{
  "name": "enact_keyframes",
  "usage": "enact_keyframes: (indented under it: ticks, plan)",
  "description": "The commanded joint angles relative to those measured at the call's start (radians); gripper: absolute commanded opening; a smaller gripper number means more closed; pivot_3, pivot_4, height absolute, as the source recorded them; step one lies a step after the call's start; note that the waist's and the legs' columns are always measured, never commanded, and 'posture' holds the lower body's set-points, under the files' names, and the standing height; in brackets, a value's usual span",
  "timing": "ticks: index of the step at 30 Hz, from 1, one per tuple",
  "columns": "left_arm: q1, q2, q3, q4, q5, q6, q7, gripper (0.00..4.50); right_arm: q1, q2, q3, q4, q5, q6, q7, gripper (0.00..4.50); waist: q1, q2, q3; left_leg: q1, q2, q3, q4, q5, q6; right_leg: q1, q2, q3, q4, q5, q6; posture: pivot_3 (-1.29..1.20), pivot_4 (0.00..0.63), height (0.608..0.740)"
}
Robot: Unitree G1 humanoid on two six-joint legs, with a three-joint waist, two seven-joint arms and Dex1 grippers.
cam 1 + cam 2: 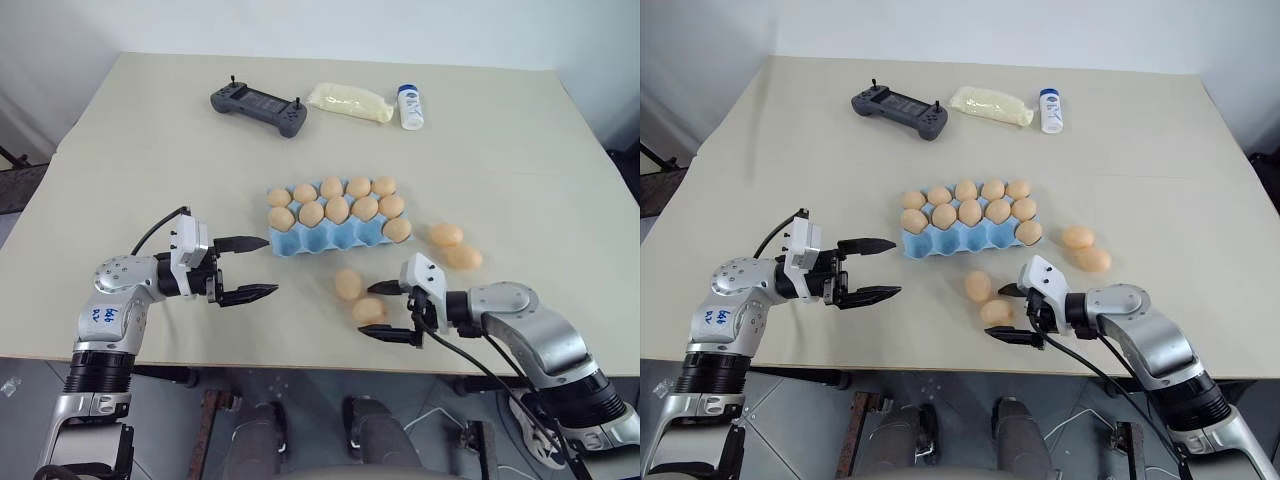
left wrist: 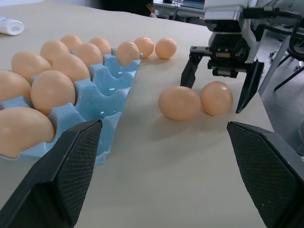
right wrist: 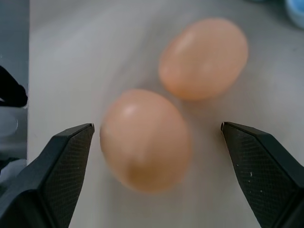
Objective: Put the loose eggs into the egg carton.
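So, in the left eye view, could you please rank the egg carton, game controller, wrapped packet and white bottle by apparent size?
1. Egg carton
2. Game controller
3. Wrapped packet, close behind the controller, so that order is unsure
4. White bottle

A light blue moulded egg carton with scalloped edges lies flat at the middle of the table, its two far rows filled with tan-orange eggs, the near row bare but for one egg at its right end. Four loose tan-orange oval eggs lie on their sides: two touching near the front edge, two touching just right of the carton.
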Motion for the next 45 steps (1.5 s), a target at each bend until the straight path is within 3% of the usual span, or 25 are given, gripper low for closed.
enact_keyframes:
  ticks: [1,7,10,16,21,30,39,45]
  plan:
    - [0.01,0.01,0.028,-0.047,-0.026,-0.009,0.005,4.5,-0.007,0.008,-0.015,-0.003,0.005,-0.013,0.013,3.85,0.0,0.0,0.0,0.0,0.0,0.0,0.0,0.0,0.0,0.0,0.0,0.0,0.0,0.0,0.0,0.0,0.15,0.74]
    - [0.018,0.013,0.03,-0.052,-0.031,-0.007,0.002,4.5,0.002,-0.005,-0.06,-0.035,0.027,0.009,0.002,1.87,0.001,0.0,0.0,0.0,0.0,0.0,0.0,0.0,0.0,0.0,0.0,0.0,0.0,0.0,0.0,0.0,0.15,0.74]
    - [0.016,0.015,0.028,-0.039,-0.031,-0.014,-0.004,4.5,0.009,-0.021,-0.109,-0.073,0.043,0.031,-0.009,1.63,0.001,0.0,0.0,0.0,0.0,0.0,0.0,0.0,0.0,0.0,0.0,0.0,0.0,0.0,0.0,0.0,0.15,0.74]
    - [0.009,0.013,0.029,-0.01,-0.028,-0.031,-0.006,4.5,0.014,-0.059,-0.2,-0.131,0.072,0.075,-0.027,1.63,0.002,0.0,0.0,0.0,0.0,0.0,-0.001,0.0,0.0,0.0,-0.001,0.0,-0.001,0.0,-0.001,0.0,0.15,0.74]
    - [0.004,0.007,0.027,0.001,-0.027,-0.04,0.002,4.5,-0.074,-0.038,-0.25,-0.099,0.076,0.077,-0.074,1.61,-0.004,0.0,0.0,0.0,0.0,0.0,-0.001,0.0,0.0,0.0,-0.001,0.0,-0.001,0.0,-0.001,0.0,0.15,0.74]
    - [0.002,-0.008,0.029,-0.007,-0.03,-0.053,0.027,4.5,-0.309,0.101,-0.146,0.187,-0.066,-0.044,-0.152,1.61,-0.021,0.0,0.0,-0.001,0.0,0.0,-0.001,0.001,-0.002,-0.001,-0.001,-0.001,0.0,0.0,-0.001,0.0,0.15,0.74]
    - [0.032,-0.005,0.043,-0.038,-0.036,-0.052,0.046,4.5,-0.408,0.198,-0.095,0.36,-0.16,-0.127,-0.172,1.61,-0.025,0.0,0.0,-0.002,0.001,0.003,-0.001,0.001,-0.005,-0.003,0.0,-0.003,0.0,-0.001,-0.001,0.0,0.15,0.74]
    - [0.039,-0.004,0.048,-0.043,-0.037,-0.055,0.053,4.5,-0.425,0.212,-0.093,0.366,-0.164,-0.114,-0.156,3.74,-0.025,0.0,0.0,-0.002,0.002,0.003,-0.001,0.001,-0.006,-0.003,0.0,-0.003,0.001,-0.001,-0.001,0.0,0.15,0.74]
